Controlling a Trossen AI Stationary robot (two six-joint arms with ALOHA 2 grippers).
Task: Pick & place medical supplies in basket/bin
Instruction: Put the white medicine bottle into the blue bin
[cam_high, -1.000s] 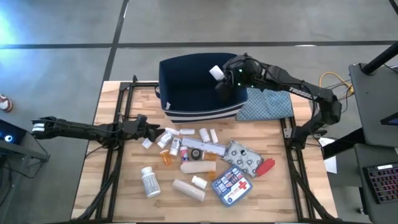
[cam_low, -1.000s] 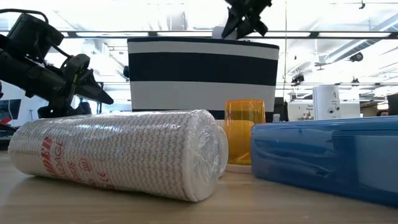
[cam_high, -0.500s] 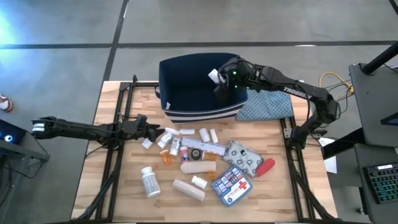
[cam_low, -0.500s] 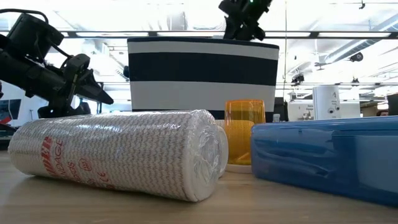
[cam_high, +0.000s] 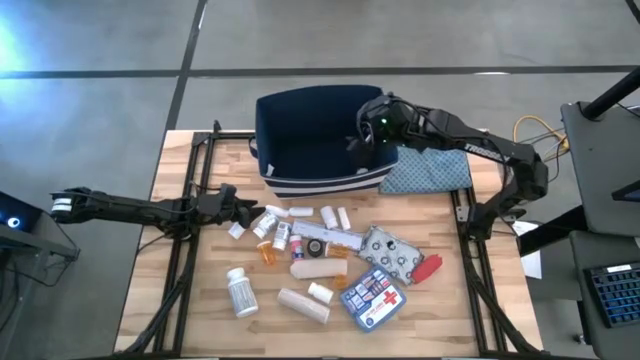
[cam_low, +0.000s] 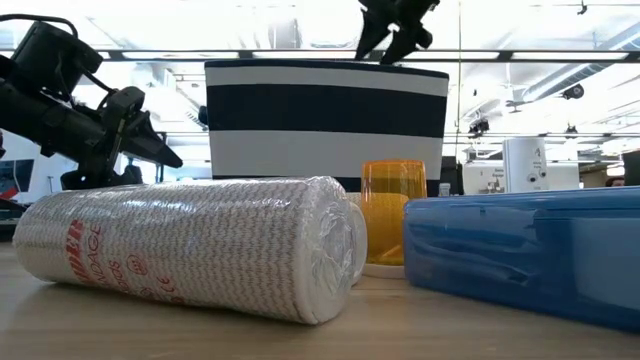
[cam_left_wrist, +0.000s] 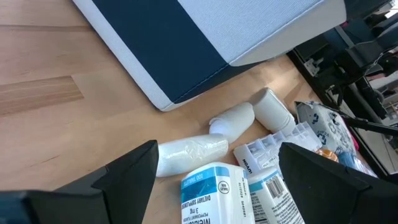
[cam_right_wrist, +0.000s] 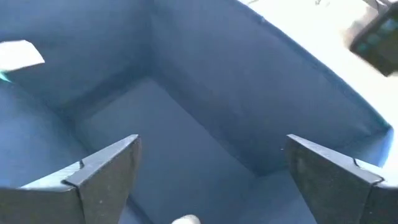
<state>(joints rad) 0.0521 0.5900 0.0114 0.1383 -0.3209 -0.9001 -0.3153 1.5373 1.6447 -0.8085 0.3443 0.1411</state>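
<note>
Navy fabric bin sits beneath the right gripper, fingers spread and apparently empty; left gripper also spread.

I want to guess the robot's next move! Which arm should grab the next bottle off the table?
Probably the left. The left gripper hangs open beside the white bottles on the table, while the right gripper is open above the bin.

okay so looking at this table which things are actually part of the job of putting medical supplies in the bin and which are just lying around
Part of the job:
- navy bin
- pill bottle
- orange vial
- bandage roll
- blister pack
- first-aid pouch
- red tool
- right gripper, open above the bin
- left gripper, open beside the supplies

Just lying about:
- patterned cloth
- yellow cables
</note>
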